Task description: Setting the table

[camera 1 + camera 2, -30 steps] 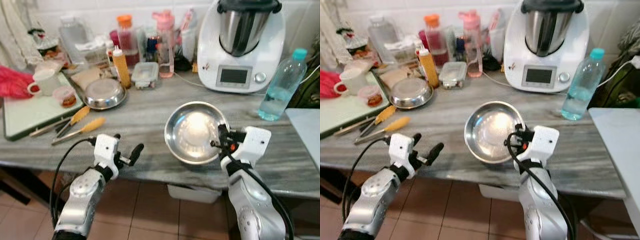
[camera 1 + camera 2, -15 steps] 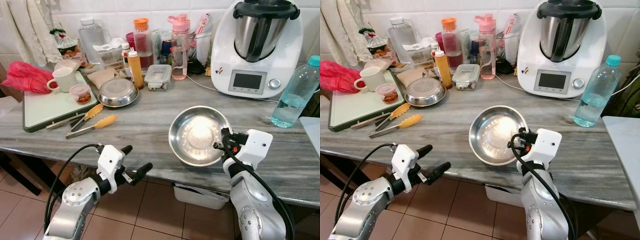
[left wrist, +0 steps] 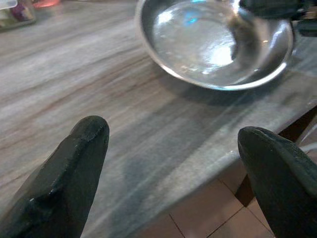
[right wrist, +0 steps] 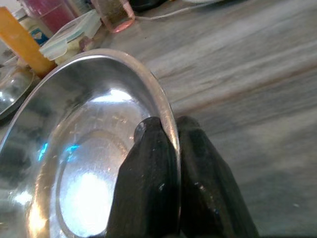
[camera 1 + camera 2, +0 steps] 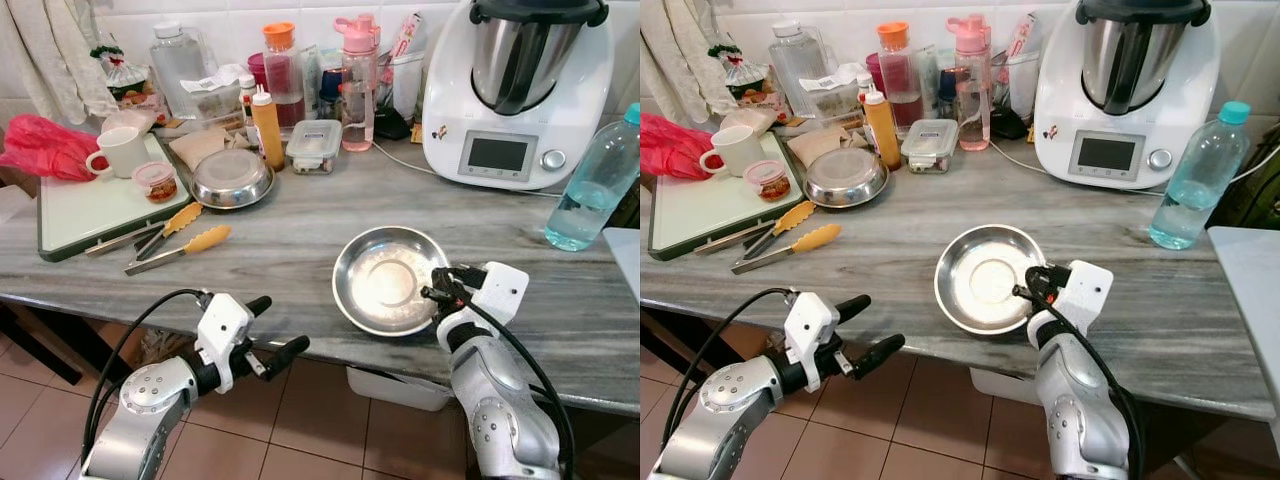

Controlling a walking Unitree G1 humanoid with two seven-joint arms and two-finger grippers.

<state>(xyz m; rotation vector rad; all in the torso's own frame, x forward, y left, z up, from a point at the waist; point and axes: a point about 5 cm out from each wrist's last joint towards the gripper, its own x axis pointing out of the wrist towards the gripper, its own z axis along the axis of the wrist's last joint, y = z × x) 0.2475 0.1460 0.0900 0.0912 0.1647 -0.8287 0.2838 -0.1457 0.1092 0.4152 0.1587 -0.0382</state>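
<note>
1. The steel bowl (image 5: 388,279) sits on the grey marbled worktop (image 5: 280,240), near its front edge and right of centre.
2. The right gripper (image 5: 438,290) is at the bowl's right rim. Its jaws are closed on that rim, one finger inside the bowl and the other outside, with the thin metal edge pinched between them (image 4: 171,148).
3. The bowl is upright and open side up, its inside bright with reflected light. Whether its base rests fully on the worktop or is slightly lifted cannot be told.
4. The left gripper (image 5: 272,335) hangs in front of the worktop edge, slightly above its surface and over the tiled floor (image 5: 320,420). Its jaws are spread wide and hold nothing.
5. From the left wrist camera, the two black fingertips (image 3: 74,163) frame the worktop edge, with the bowl well beyond them and untouched.
6. Further back on the left lies a white tray (image 5: 90,210) carrying a white mug (image 5: 122,152) and a small lidded tub (image 5: 155,181).
7. Yellow-handled tongs (image 5: 175,240) lie just beside the tray, and a second steel dish (image 5: 232,179) stands behind them.
8. Along the wall stand an orange sauce bottle (image 5: 267,128), a clear lidded box (image 5: 313,144), a pink drinking bottle (image 5: 358,85) and a white kitchen machine (image 5: 515,90).
9. A water bottle (image 5: 598,180) with a teal cap stands at the far right.
</note>
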